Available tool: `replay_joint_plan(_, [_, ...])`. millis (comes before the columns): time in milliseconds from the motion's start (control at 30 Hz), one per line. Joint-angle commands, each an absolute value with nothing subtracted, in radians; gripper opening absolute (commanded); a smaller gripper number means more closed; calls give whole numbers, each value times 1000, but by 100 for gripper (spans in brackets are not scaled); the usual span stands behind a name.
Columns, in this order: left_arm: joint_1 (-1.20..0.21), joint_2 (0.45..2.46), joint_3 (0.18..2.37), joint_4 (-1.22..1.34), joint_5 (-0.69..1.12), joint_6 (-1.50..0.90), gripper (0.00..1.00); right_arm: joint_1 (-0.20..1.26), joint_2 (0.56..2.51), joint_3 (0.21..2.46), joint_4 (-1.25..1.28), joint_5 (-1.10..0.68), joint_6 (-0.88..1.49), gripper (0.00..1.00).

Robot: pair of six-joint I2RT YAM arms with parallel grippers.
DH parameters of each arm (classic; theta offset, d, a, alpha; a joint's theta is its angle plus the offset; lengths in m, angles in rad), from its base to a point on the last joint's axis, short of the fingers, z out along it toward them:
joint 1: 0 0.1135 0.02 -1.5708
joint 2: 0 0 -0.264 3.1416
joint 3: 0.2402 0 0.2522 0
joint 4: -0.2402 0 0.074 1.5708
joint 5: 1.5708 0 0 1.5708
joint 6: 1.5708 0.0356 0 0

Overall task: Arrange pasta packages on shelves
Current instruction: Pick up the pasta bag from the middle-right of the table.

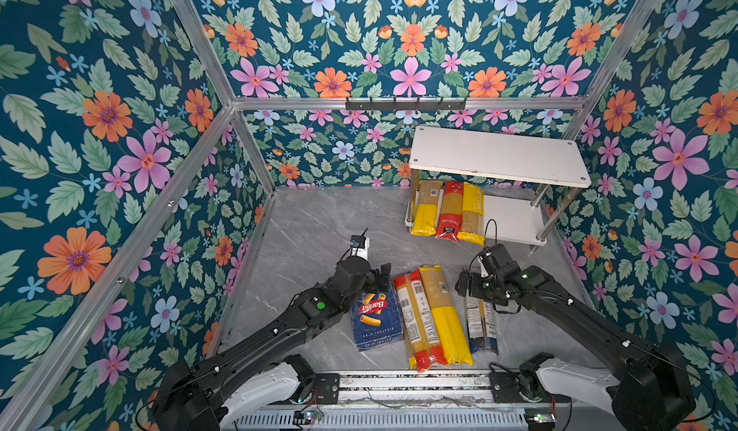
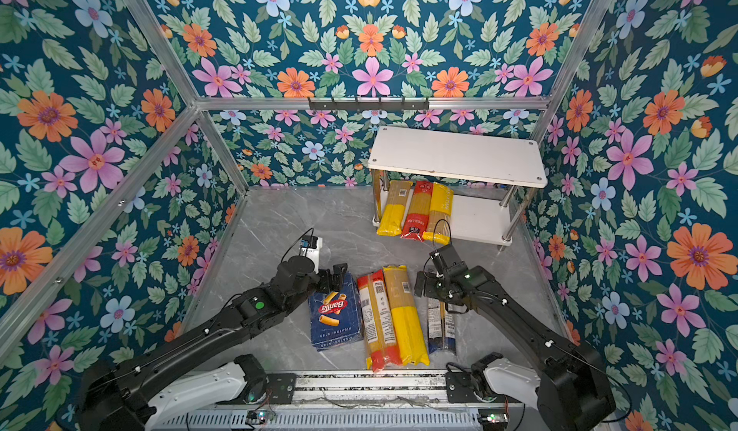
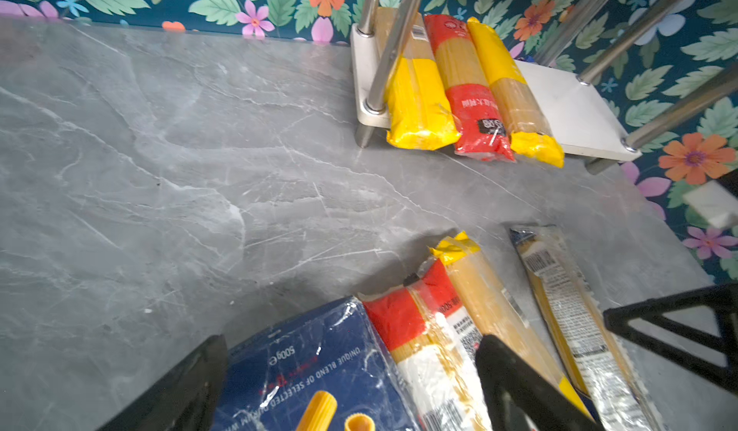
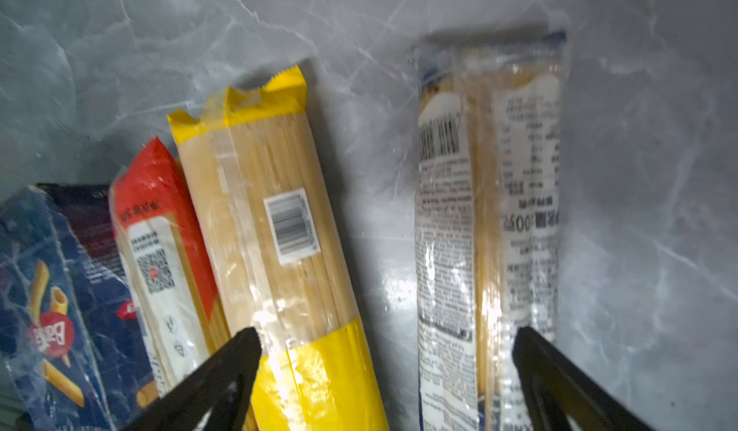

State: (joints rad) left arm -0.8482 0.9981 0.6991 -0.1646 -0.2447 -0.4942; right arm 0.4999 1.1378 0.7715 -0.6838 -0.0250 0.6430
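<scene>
A two-tier rack of white boards on chrome posts (image 1: 499, 157) stood at the far right of the grey marble worktop (image 1: 319, 225). On its lower board, side by side, lay a yellow spaghetti bag (image 1: 424, 213), a red spaghetti bag (image 1: 450, 213) and a yellow-ended clear bag (image 1: 472, 217). Near the front lay a wide dark-blue Barilla pack (image 1: 373, 323), a red-and-clear bag (image 1: 413, 321), a yellow-and-clear bag (image 1: 443, 317) and, apart, a narrow blue-ended clear pack (image 1: 481, 325). The left gripper (image 1: 382, 279) hovered released over the Barilla pack's far end. The right gripper (image 4: 385, 332) was spread wide above the narrow pack, grasping nothing.
</scene>
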Motion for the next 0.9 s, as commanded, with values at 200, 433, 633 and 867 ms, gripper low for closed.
replay_joint_plan(200, [-885,947,662,-153,-250,-552,100,553,1079,629,-794,35,841,99])
replay_joint_plan(433, [-888,948,657,-154,-254,-555,100,558,1072,564,-773,-10,877,99])
replay_joint_plan(633, [-889,969,645,-133,-256,-549,100,595,1078,546,-769,0,900,99])
replay_joint_plan(867, [-888,987,634,-117,-261,-542,100,622,1127,537,-744,8,911,99])
